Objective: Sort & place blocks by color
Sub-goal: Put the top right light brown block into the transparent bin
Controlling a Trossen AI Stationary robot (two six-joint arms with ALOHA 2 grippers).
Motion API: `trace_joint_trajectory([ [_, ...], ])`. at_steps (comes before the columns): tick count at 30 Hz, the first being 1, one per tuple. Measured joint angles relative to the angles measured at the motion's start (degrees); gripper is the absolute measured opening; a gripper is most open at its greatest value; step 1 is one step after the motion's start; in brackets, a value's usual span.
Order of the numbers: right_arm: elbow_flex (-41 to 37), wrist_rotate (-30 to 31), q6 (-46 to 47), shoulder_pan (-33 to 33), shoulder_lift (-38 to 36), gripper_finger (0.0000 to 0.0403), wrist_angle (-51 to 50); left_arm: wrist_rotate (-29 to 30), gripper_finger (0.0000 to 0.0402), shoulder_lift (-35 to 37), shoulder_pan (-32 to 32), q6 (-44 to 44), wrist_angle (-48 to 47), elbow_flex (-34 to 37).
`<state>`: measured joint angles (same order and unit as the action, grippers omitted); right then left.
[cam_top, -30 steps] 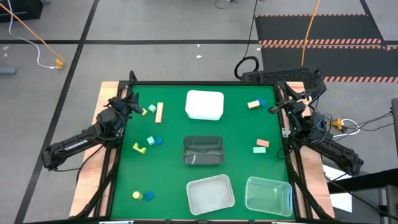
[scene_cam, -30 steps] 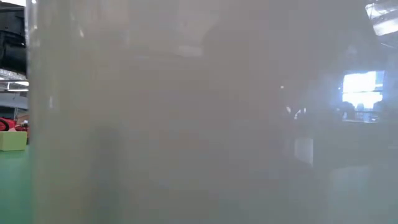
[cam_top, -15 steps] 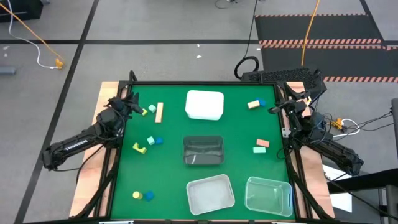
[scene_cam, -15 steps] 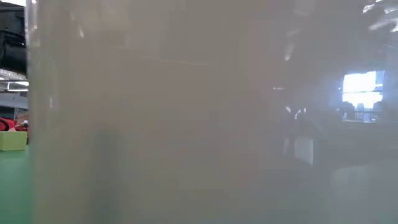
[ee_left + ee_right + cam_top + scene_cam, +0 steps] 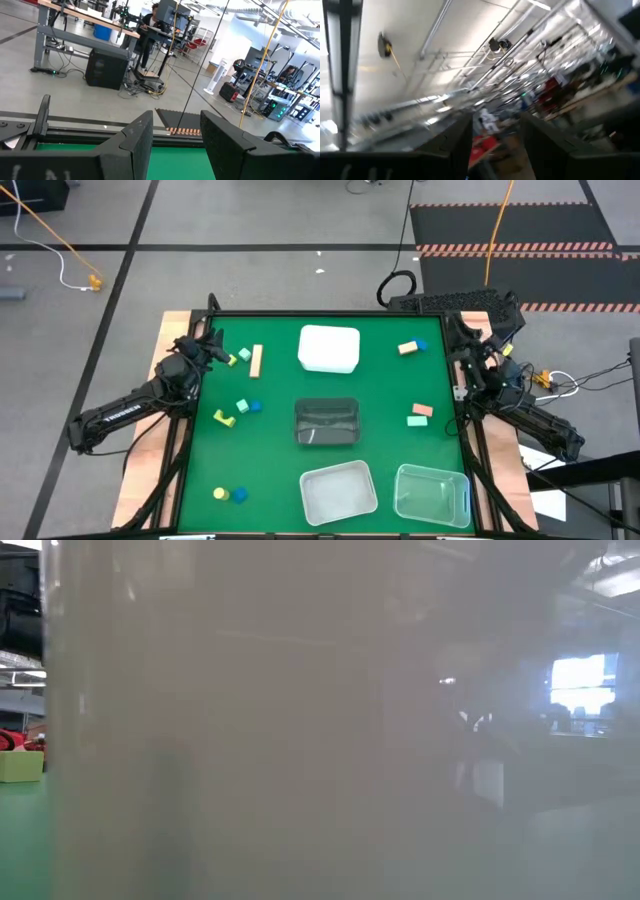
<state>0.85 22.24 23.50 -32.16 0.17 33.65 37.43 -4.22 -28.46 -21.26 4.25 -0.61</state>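
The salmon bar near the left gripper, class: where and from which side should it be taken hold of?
Judging by the high view, grip the salmon bar across its two long faces, near mid-length, coming straight down. It lies flat with its long axis running toward the far edge, and the yellow block sits to its left, beyond the pale green cube.

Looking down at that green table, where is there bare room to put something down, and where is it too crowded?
Bare green lies between the white tub and the salmon and blue blocks, and at the near left between the yellow and blue blocks and the frosted tub. The far left is crowded around the left gripper, and tubs fill the middle.
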Motion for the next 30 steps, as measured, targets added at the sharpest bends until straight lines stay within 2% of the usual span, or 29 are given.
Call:
trace_joint_trajectory([
  [5, 0.0, 0.0, 12.9, 0.0, 0.0, 0.0157, 0.0, 0.0, 0.0163, 0.0, 0.0, 0.0, 0.0, 0.0],
  [16, 0.0, 0.1, 25.0, 0.0, 0.0, 0.0157, 0.7, 0.0, 0.0163, 0.0, 0.0, 0.0, 0.0, 0.0],
  [24, 0.8, 0.0, 21.6, 0.0, 0.0, 0.0157, 1.8, 0.0, 0.0163, 0.0, 0.0, 0.0, 0.0, 0.0],
  [30, 5.8, 0.0, 10.6, 0.0, 0.0, 0.0157, 2.0, 0.0, 0.0163, 0.0, 0.0, 0.0, 0.0, 0.0],
])
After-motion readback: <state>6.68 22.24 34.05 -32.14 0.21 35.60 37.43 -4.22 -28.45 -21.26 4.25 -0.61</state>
